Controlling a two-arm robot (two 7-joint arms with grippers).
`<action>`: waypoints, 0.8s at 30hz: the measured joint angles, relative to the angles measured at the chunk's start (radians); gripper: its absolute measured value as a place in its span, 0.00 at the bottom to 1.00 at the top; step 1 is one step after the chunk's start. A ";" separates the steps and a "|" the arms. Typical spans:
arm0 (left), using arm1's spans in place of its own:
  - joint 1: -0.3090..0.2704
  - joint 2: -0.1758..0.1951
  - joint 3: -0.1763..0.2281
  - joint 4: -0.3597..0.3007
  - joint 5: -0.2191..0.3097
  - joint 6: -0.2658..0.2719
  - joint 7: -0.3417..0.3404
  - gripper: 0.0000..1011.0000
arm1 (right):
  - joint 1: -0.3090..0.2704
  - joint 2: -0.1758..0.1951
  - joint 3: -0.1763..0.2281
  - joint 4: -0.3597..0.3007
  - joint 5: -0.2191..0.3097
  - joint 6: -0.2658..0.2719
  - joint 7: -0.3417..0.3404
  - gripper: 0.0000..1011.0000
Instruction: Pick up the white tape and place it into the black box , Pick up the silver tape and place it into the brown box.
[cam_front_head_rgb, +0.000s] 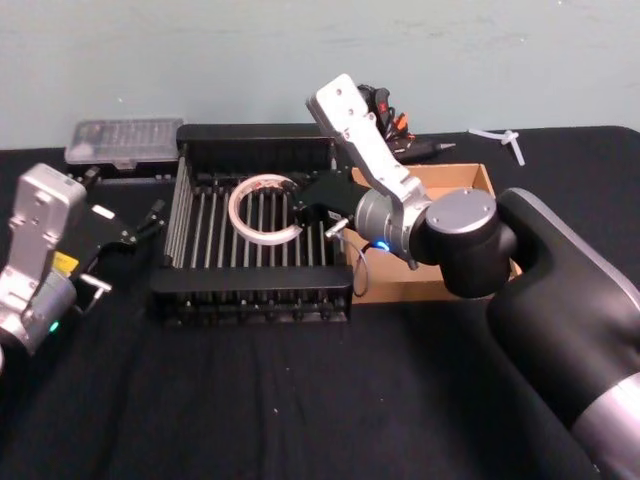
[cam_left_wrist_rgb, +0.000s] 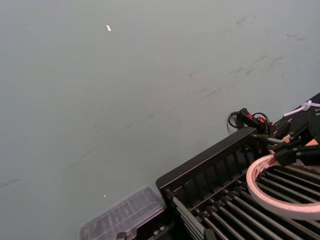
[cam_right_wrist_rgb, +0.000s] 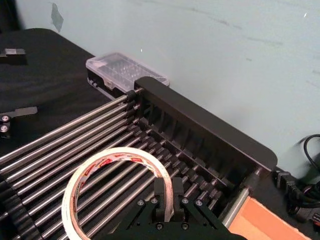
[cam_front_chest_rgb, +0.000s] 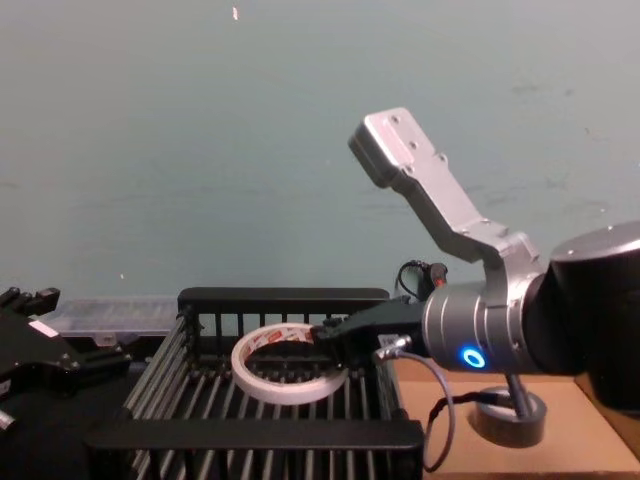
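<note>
The white tape (cam_front_head_rgb: 262, 208), a flat roll with red print inside its ring, hangs tilted just over the slatted floor of the black box (cam_front_head_rgb: 255, 292). My right gripper (cam_front_head_rgb: 305, 212) is shut on the roll's near rim, and the right wrist view shows its fingers (cam_right_wrist_rgb: 161, 196) pinching the white tape (cam_right_wrist_rgb: 107, 172). From the chest, the white tape (cam_front_chest_rgb: 285, 368) sits at about the height of the black box's walls (cam_front_chest_rgb: 285, 298). The silver tape (cam_front_chest_rgb: 512, 418) lies on the brown box (cam_front_chest_rgb: 590, 445), right of the crate. My left gripper (cam_front_head_rgb: 130, 228) is parked open, left of the crate.
A clear plastic case (cam_front_head_rgb: 125, 142) lies behind the crate's left corner. Cables and a red-and-black tool (cam_front_head_rgb: 395, 125) sit behind the brown box (cam_front_head_rgb: 470, 180). A white plastic piece (cam_front_head_rgb: 510, 140) lies at the back right. Black cloth covers the table in front.
</note>
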 joint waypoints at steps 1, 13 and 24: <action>0.000 0.000 0.000 0.000 0.000 0.000 0.000 0.99 | 0.002 -0.004 0.001 0.008 -0.005 -0.001 -0.001 0.10; 0.000 0.000 0.000 0.000 0.000 0.000 0.000 0.99 | 0.003 -0.005 0.001 0.009 -0.008 -0.002 -0.001 0.11; 0.000 0.000 0.000 0.000 0.000 0.000 0.000 0.99 | 0.003 -0.004 0.001 0.007 -0.005 -0.002 0.000 0.40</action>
